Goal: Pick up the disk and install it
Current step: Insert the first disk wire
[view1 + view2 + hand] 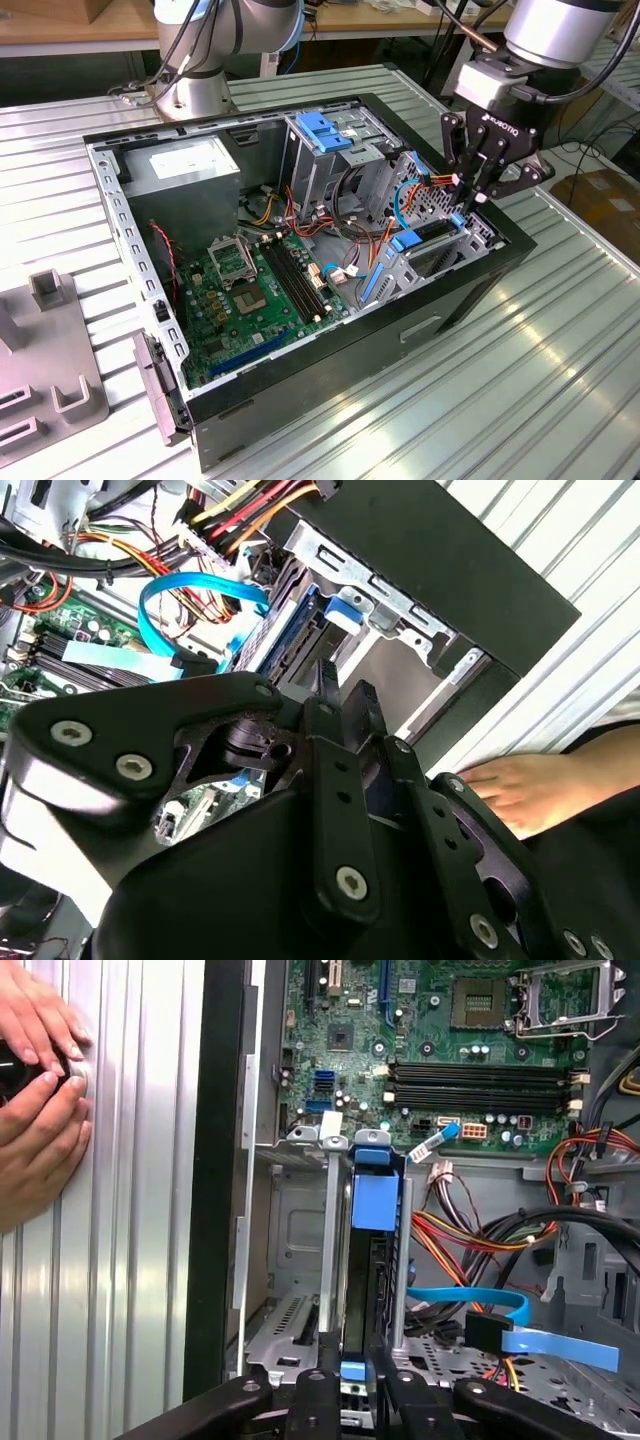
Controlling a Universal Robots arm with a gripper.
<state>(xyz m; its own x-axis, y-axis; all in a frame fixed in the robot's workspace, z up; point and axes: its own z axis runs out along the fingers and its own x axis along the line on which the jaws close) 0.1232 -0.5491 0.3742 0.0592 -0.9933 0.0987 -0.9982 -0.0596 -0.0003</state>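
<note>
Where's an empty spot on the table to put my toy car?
The ribbed table is bare on the exterior view's right of the computer case, and at that view's back left near the arm's base. Inside the case it is crowded: cables, the motherboard, and the gripper just above the disk in the drive cage. A person's hands rest on the table.

Black open metal computer case [330, 392] lies on the ribbed aluminium bench [540, 400], grey power-supply box [185, 170] in its far corner at the exterior view's left, green motherboard [250, 300] before it, metal drive cage [425, 200] at the right wall holding the flat silver-grey disk [362, 1300] on edge, black gripper [470, 198] directly above.
</note>
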